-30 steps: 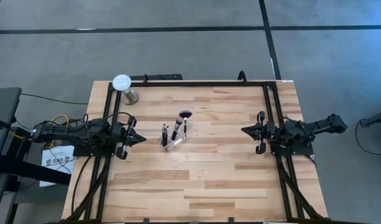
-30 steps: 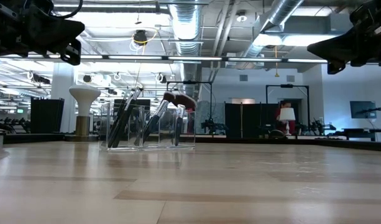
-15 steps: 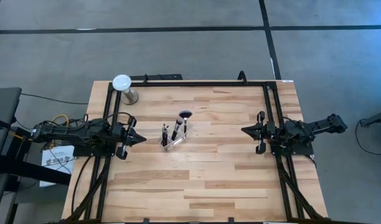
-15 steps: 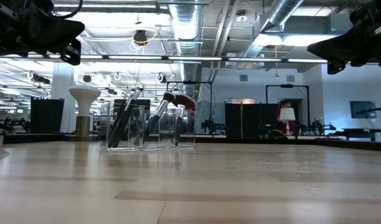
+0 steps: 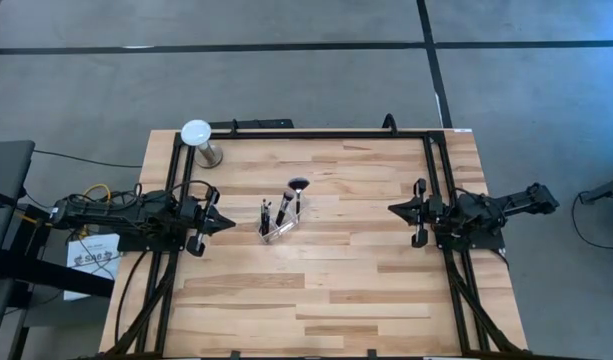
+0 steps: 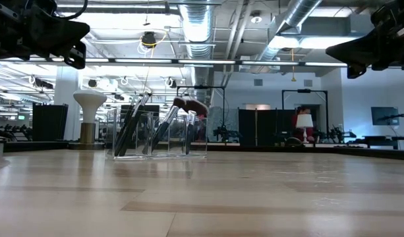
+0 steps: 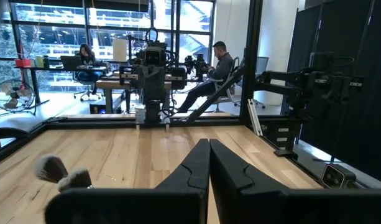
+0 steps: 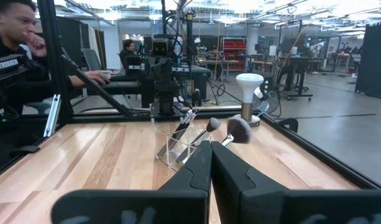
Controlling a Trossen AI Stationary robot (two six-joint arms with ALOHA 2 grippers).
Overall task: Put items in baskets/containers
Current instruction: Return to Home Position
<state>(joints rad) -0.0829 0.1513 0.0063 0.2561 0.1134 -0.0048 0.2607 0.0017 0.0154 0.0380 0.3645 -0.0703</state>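
Clear container (image 5: 277, 231) sits on the table (image 5: 336, 290) a bit left of centre, between the 2 arms and well apart from both. The brushes (image 5: 285, 210) stand in it handles down, tips up, leaning. The biggest one (image 6: 188, 104) has a fluffy brownish head and tilts over the rim. Low view shows the container (image 6: 155, 138) as a see-through box with the dark handles (image 6: 131, 126) slanting inside.

Exact brush count: can't tell, handles overlap. From above the container walls barely show. Left wrist view catches only 1 or 2 bristle heads (image 7: 51, 168); everything below them is hidden behind that gripper's body. White-domed stand (image 5: 198, 140) is at the far left corner.

Left gripper (image 5: 218, 222) is level over the table's left edge, pointing inward, fingers pressed together, nothing held. Right gripper (image 5: 395, 209) mirrors it at the right edge, fingers closed, empty.
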